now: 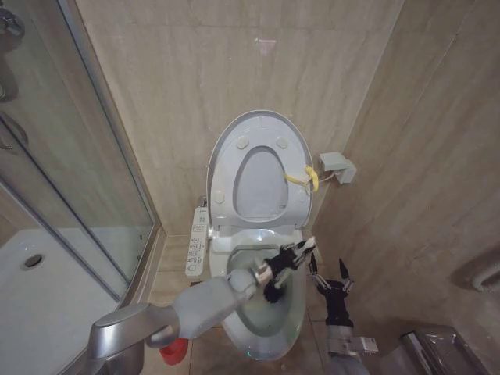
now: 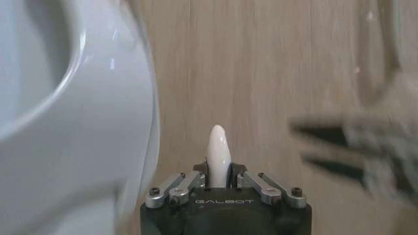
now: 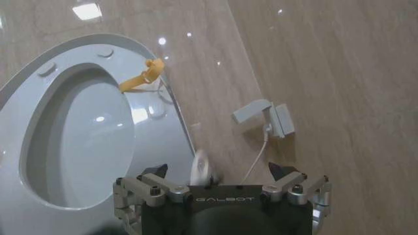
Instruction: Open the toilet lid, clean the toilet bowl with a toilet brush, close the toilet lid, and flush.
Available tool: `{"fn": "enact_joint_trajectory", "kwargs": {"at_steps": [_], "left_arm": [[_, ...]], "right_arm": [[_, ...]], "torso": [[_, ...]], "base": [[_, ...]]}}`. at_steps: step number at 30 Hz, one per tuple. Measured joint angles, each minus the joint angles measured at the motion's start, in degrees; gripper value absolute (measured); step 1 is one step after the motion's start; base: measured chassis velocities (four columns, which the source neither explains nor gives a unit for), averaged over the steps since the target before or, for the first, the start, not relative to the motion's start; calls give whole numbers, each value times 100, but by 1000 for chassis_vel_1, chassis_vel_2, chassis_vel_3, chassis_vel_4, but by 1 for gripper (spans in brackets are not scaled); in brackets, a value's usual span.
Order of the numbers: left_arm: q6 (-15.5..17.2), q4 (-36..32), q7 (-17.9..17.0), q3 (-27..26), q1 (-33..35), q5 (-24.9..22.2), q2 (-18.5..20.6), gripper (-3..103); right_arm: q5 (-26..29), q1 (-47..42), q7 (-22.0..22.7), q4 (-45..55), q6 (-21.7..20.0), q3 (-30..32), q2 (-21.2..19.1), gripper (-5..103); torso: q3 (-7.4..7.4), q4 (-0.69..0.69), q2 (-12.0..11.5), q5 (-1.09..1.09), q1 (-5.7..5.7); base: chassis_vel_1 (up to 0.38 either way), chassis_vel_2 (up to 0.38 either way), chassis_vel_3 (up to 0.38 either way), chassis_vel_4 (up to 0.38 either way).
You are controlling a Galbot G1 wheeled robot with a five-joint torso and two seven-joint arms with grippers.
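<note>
White glossy plastic oval toilet lid (image 1: 234, 137) stands raised against the beige tiled wall (image 1: 180, 62) at twelve o'clock in the head view, with the white seat ring (image 1: 262, 187) up against it and a yellow strap (image 1: 303, 178) at its three o'clock edge, probably there as a pull for lifting. Below lies the elongated white ceramic toilet bowl (image 1: 269, 332), exposed for scrubbing, with the side button panel (image 1: 196, 242) at its nine o'clock. Reaching in from seven o'clock, the left gripper (image 1: 291, 256) hangs over the bowl, clamped on the thin light handle of the small toilet brush (image 1: 275, 287), black bristle head pointing down into the basin; seemingly mid-scrub. Parked just beside the bowl at three o'clock, the right gripper (image 1: 330, 280) holds nothing, black fingers spread, likely kept clear of the working arm. Small round red holder (image 1: 173, 349) sits on the floor at seven o'clock.

Left wrist view: jaws closed on the pale brush handle (image 2: 218, 154), bowl's outer wall (image 2: 78, 147) beside it.

Right wrist view: raised lid (image 3: 26, 83), seat ring (image 3: 156, 142), yellow strap (image 3: 140, 78) and a grey wall box (image 3: 265, 117); fingers parted and empty.
</note>
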Motion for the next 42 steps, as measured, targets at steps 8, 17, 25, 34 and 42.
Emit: {"fn": "enact_joint_trajectory", "kwargs": {"at_steps": [8, 17, 25, 34, 42], "left_arm": [[-104, 335, 167, 186, 257, 99, 241, 22], [-124, 301, 96, -182, 23, 68, -212, 22], [-208, 730, 274, -19, 130, 165, -230, 22], [-248, 642, 150, -184, 118, 182, -445, 22], [-340, 1171, 293, -117, 197, 354, -509, 22]], "right_arm": [[-13, -12, 0, -4, 0, -19, -8, 100], [-14, 15, 1, -27, -3, -47, 47, 100], [-38, -21, 1, -10, -2, -47, 42, 100], [-19, -33, -1, 27, 1, -18, 61, 100], [-39, -92, -22, 61, 22, -27, 84, 100]], "torso": [[1, 10, 0, 1, 0], [0, -1, 0, 0, 0], [1, 8, 0, 0, 0], [0, 1, 0, 0, 0], [1, 5, 0, 0, 0]], "base": [[0, 0, 0, 0], [0, 0, 0, 0], [0, 0, 0, 0], [0, 0, 0, 0], [0, 0, 0, 0]]}}
